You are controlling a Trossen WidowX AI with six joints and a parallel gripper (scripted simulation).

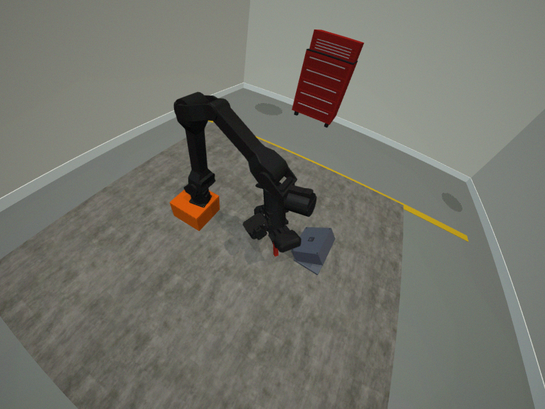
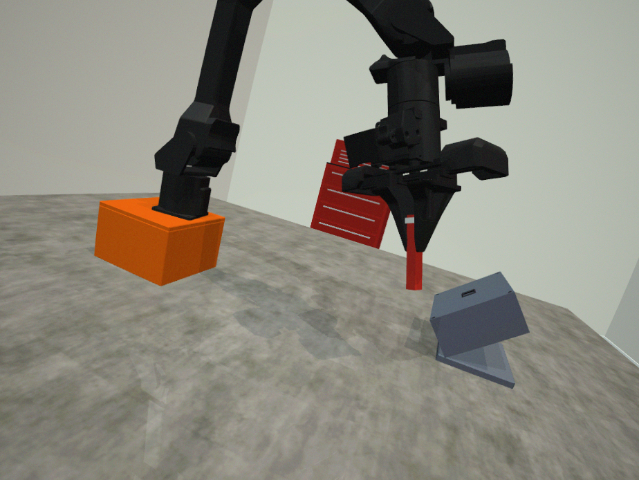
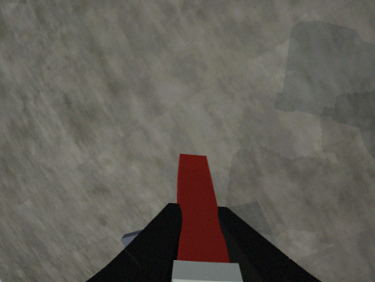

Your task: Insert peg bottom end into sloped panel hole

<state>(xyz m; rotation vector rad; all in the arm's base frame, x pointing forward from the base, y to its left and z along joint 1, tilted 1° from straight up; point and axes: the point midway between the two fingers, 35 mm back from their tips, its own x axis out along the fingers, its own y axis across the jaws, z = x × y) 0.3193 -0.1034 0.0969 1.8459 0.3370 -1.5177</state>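
Observation:
My gripper (image 2: 414,249) (image 3: 196,217) points down and is shut on the red peg (image 1: 275,250) (image 2: 413,271) (image 3: 196,179). The peg has flat sides and a light band near its top. It hangs nearly upright above the floor, its bottom end below the fingertips. The blue-grey sloped panel (image 1: 307,254) (image 2: 477,324) stands to the right of the peg in the top and exterior views, apart from it. The rectangular hole (image 1: 311,239) (image 2: 468,293) is in its tilted upper face. In the wrist view only a small corner of the panel (image 3: 130,237) shows beside the left finger.
The arm's base stands on an orange block (image 1: 193,215) (image 2: 131,247), left of the gripper in the top and exterior views. A base plate (image 1: 313,267) (image 2: 480,363) juts out under the panel. A red tool cabinet (image 1: 324,83) (image 2: 346,211) stands in the background.

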